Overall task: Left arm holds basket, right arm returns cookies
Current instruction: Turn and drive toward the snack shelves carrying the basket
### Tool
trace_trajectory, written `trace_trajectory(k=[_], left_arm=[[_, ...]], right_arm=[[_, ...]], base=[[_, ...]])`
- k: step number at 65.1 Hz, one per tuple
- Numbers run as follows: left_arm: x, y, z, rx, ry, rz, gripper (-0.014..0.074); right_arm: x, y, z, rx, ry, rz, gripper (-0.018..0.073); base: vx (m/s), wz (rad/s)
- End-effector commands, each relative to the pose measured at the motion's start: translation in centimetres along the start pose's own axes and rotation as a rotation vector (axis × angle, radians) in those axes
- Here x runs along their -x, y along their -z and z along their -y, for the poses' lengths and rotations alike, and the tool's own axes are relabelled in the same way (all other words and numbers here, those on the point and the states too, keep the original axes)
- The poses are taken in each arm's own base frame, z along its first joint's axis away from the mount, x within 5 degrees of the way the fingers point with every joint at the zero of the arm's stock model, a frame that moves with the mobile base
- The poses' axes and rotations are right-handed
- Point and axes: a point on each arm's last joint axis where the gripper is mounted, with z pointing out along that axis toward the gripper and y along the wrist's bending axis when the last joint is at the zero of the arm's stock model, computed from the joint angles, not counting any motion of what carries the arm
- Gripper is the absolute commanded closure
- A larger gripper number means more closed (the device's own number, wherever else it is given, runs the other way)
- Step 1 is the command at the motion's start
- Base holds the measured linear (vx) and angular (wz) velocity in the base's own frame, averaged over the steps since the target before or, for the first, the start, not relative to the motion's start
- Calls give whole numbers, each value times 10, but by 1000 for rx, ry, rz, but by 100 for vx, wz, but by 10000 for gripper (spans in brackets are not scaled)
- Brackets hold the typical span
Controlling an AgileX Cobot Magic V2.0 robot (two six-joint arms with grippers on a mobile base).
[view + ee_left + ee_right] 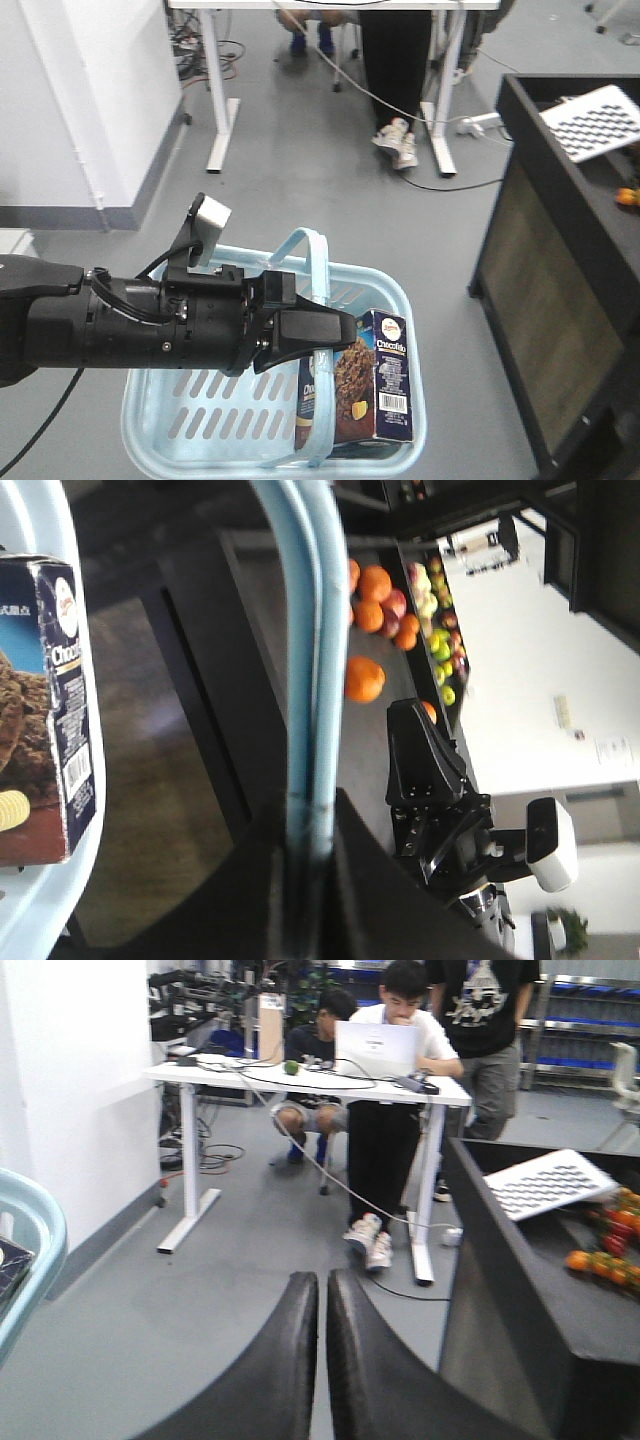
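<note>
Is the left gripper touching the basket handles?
Touching. Left wrist view: the basket handles run between the left gripper fingers, clamped tight.

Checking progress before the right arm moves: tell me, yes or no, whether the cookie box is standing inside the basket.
Yes, the front view shows the cookies standing upright inside the basket, below its rim.

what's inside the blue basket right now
The cookie box stands upright at the right end of the basket; the slotted floor left of it looks bare. The left gripper, clamped on the handles, covers the middle, so anything under it cannot be seen.
</note>
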Motion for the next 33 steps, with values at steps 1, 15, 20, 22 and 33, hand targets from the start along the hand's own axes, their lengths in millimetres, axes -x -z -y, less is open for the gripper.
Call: trace_trajectory(k=[1,15,20,22,33], left_arm=[[5,8,29,-137,3,44,599],[5,8,29,-137,3,44,599],[5,8,29,-137,3,44,599],[5,8,29,-137,3,44,599],[5,8,29,-137,3,44,599]], right_arm=[[2,0,0,-7,8,70,570],[2,0,0,-7,8,70,570],[2,0,0,-7,8,70,570],[2,0,0,-7,8,70,570],[2,0,0,-7,8,69,570]], base=[[22,35],[24,59],[26,79],[26,81],[26,79]])
